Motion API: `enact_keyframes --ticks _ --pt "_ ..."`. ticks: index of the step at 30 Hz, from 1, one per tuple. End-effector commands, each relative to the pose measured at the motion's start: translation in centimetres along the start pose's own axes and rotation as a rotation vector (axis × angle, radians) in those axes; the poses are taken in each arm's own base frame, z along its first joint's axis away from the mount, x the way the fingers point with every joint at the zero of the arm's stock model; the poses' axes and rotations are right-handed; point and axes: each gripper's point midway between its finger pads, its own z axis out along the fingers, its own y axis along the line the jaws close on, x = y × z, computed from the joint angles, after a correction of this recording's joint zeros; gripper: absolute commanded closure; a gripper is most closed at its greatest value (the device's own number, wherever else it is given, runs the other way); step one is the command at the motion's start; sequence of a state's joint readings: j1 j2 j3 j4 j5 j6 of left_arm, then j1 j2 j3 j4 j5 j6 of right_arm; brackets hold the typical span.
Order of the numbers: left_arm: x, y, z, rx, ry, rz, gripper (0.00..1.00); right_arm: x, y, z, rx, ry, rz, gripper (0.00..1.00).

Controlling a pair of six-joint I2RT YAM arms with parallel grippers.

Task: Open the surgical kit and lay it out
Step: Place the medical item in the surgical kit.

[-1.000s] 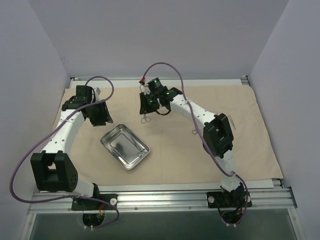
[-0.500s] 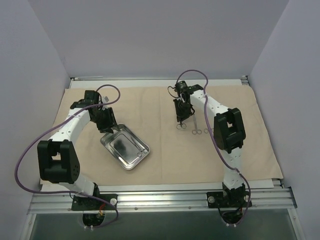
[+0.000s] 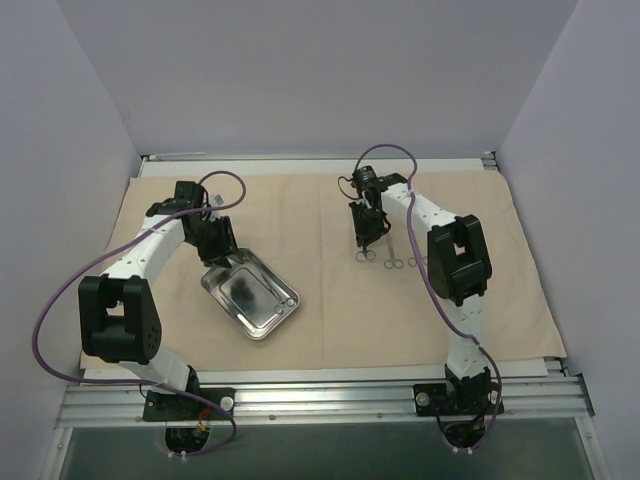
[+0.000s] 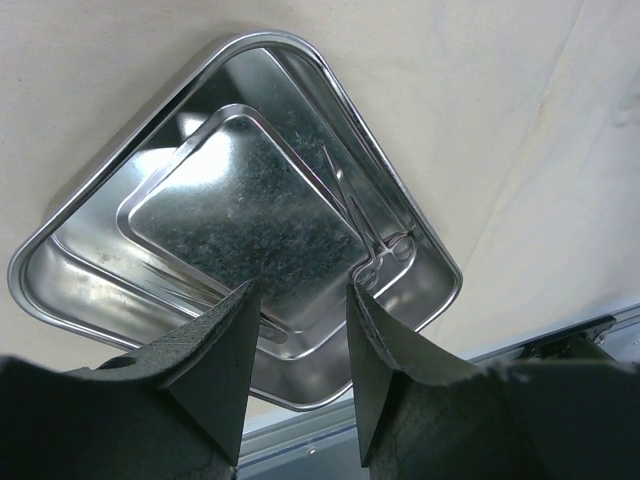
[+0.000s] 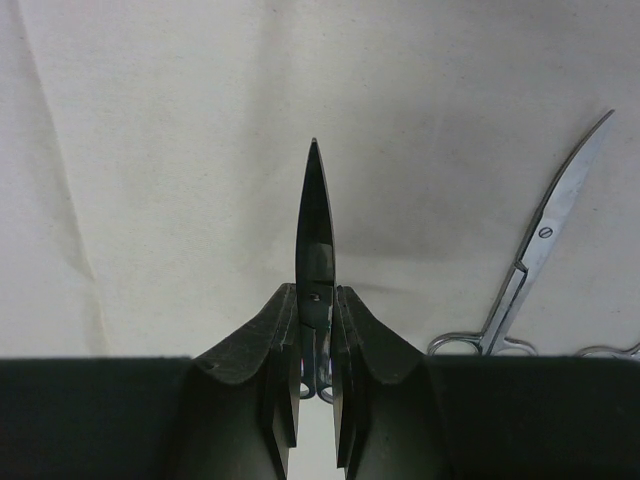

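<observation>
At the left of the overhead view, the left tool hangs over the upper left corner of the steel tray. Its jaws are apart with nothing between them. Its own camera looks down into the tray, where a slim ring-handled clamp lies close along the right inner wall, rings toward the lower right. Whether anything else lies hidden under the fingers I cannot tell. The tray sits left of centre on the beige cloth, which is spread flat across most of the frame.

Right of centre, the right tool is closed on a pair of scissors. It grips them near the pivot, with the blades shut and pointing away from the wrist, low over the cloth. Whether they touch it I cannot tell. Just to the right a second pair of scissors lies flat on the cloth, and the edge of another ring handle shows at the far right of the wrist view.

The step in hand looks like setting the held pair down beside those already laid out. To do it well:
- Lower the pair until it rests flat on the cloth.
- Keep it parallel to its neighbour with a clear gap between them.
- Only then ease the jaws apart, and lift straight up so no finger drags it askew.

For the clamp, the left tool should close across the shank, away from the wall, because thin steel on a slick tray is likely to slide.
</observation>
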State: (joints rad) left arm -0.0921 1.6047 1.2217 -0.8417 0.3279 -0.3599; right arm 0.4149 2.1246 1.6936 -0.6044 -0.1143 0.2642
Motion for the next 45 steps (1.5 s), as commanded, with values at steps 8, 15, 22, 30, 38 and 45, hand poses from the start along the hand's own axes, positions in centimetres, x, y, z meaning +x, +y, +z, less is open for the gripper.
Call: enact_keyframes --ticks 8,15,22,30,38,45 --pt "-1.0 -1.4 -0.5 0.038 -0.020 0.018 0.51 2.1 -3.0 2.2 0.087 0.045 0.002 0.92" --pt "-0.2 -1.8 0.0 0.044 0.010 0.020 0.51 2.6 -3.7 3.2 0.114 0.054 -0.004 0.82" --pt "0.6 -1.8 0.6 0.039 0.028 -0.005 0.49 2.0 -4.0 2.7 0.129 0.033 -0.006 0.65" --pt "1.5 -2.3 1.8 0.022 0.041 -0.020 0.49 -0.4 -3.4 -1.3 0.111 -0.053 -0.020 0.64" --pt "4.6 -3.4 4.6 -0.013 0.077 -0.061 0.48 -2.4 -2.5 -8.1 0.056 -0.184 -0.048 0.64" --pt "8.0 -4.2 5.1 -0.072 0.098 -0.048 0.48 -0.2 -2.1 -10.7 0.001 -0.217 -0.033 0.66"
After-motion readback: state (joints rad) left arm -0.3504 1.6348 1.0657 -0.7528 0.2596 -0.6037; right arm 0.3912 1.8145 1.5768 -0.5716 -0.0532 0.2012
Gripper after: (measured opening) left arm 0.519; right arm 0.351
